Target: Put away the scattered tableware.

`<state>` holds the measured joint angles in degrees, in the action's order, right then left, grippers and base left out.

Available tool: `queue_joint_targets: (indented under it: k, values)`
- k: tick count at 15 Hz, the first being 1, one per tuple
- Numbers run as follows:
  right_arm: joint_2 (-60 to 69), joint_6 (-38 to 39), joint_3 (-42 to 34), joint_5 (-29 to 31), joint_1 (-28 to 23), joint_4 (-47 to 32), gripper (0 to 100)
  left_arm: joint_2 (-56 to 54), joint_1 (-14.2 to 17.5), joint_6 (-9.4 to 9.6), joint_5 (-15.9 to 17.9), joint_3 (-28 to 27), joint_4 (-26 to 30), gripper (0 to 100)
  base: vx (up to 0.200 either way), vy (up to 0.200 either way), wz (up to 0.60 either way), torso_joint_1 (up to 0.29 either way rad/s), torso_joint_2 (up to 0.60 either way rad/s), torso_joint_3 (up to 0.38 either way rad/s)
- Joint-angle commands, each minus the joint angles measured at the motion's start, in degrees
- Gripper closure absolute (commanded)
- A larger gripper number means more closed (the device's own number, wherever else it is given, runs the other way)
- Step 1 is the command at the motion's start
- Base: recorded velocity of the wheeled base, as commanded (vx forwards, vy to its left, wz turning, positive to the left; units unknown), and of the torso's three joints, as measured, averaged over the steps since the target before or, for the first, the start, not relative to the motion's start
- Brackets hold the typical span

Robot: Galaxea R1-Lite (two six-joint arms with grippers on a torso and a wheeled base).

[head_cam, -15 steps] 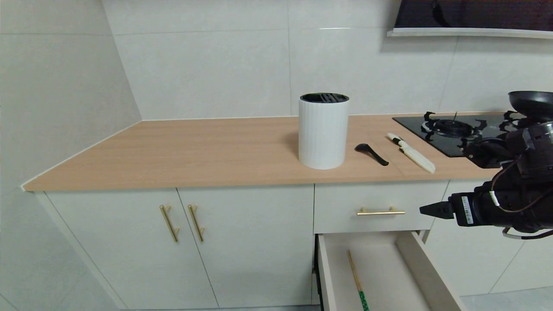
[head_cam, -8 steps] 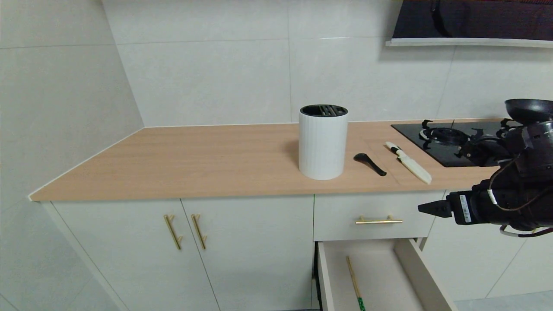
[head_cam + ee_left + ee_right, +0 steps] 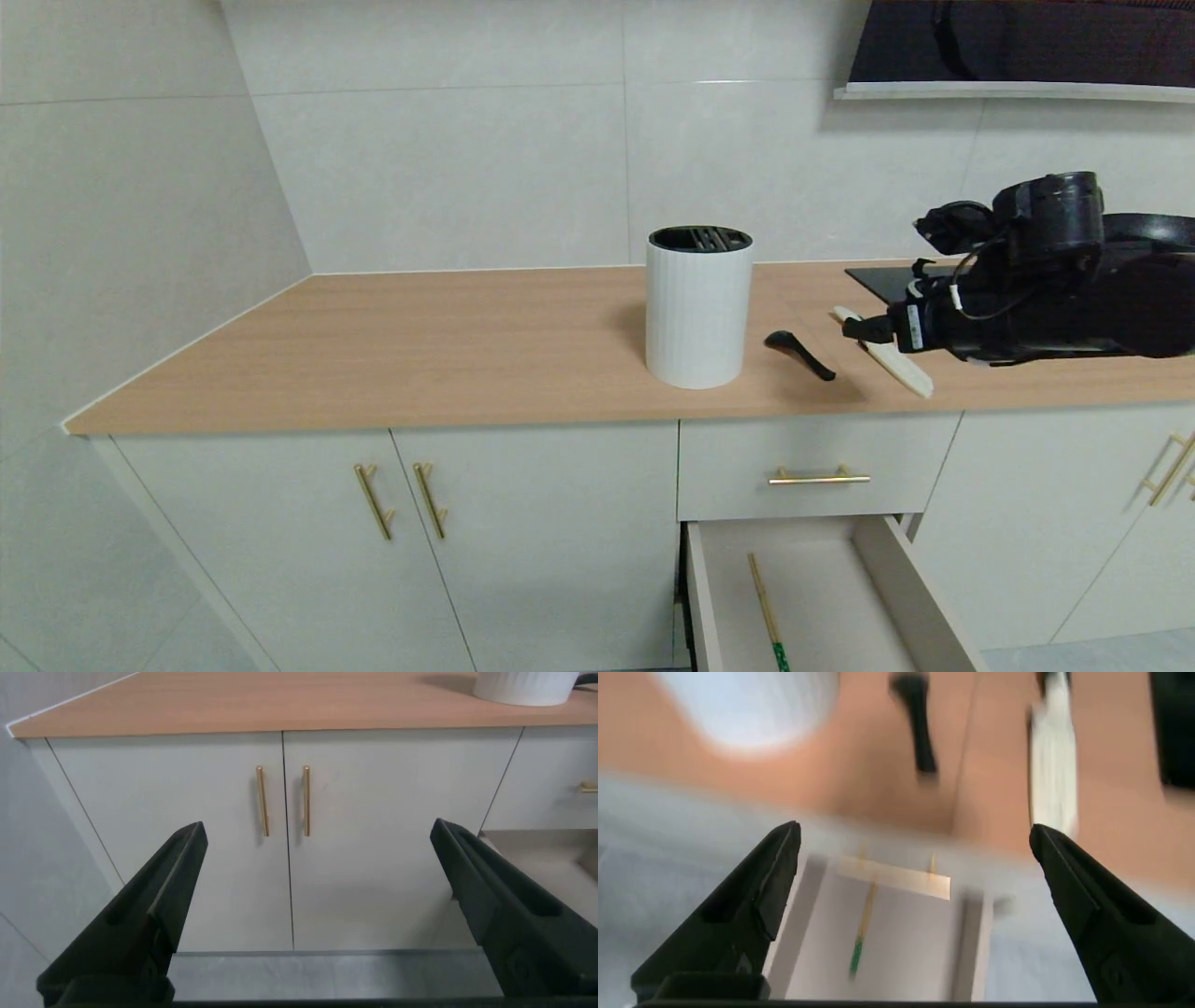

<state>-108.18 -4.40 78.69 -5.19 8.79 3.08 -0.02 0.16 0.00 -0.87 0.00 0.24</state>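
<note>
Right claw [image 3: 854, 329] spread wide, hanging over the knife [image 3: 901, 367] on the counter [image 3: 420, 345].
The knife lies flat just beside the spoon [image 3: 801, 355], right of the holder [image 3: 698, 313]. I judge it light, stiff and slick, sitting low on the wood. I'd pinch across what I take for the handle, at its far end, squarely, or it may swivel. My left claw [image 3: 318, 840], also apart, faces the cupboard doors [image 3: 280, 840].

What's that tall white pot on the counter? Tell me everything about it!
The white holder is a tall round cylinder with fine ribs down its side and a black slotted insert on top. It stands upright on the wooden counter, touching nothing else. A black spoon lies close by on its right, apart.
</note>
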Motion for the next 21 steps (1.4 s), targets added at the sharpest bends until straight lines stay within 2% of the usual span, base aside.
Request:
queue_joint_targets:
  k: [1,2,6,9,10,15,21]
  values:
    - [-11.79,-1.14,8.41,-5.27,-0.88,0.34,0,0.02,0.02,-0.09,-0.01,0.0,0.02,0,0.0,0.0,0.0,0.0,0.0,0.0]
    - [-13.11,-1.66,8.15,-8.08,-0.79,0.34,0,0.02,0.02,0.0,-0.01,0.0,0.02,0,0.0,0.0,0.0,0.0,0.0,0.0]
    - [-16.45,-4.12,7.0,-9.75,-2.46,4.47,0,0.02,0.02,-0.09,-0.01,0.0,0.02,0,0.0,0.0,0.0,0.0,0.0,0.0]
    - [-22.6,-6.06,7.27,-10.45,-3.16,16.69,0,0.02,0.02,0.0,-0.01,0.0,0.02,0,0.0,0.0,0.0,0.0,0.0,0.0]
    - [-23.83,-6.06,7.97,-10.19,-3.16,17.66,0,0.02,0.02,-0.09,-0.01,0.0,0.02,0,0.0,0.0,0.0,0.0,0.0,0.0]
    - [-27.44,-5.53,11.92,-9.92,-2.64,17.57,0,0.02,0.02,-0.09,-0.01,0.0,0.02,0,0.0,0.0,0.0,0.0,0.0,0.0]
    - [-29.19,-5.18,12.98,-8.96,-2.64,17.48,0,0.02,0.02,0.0,-0.01,0.0,0.02,0,0.0,0.0,0.0,0.0,0.0,0.0]
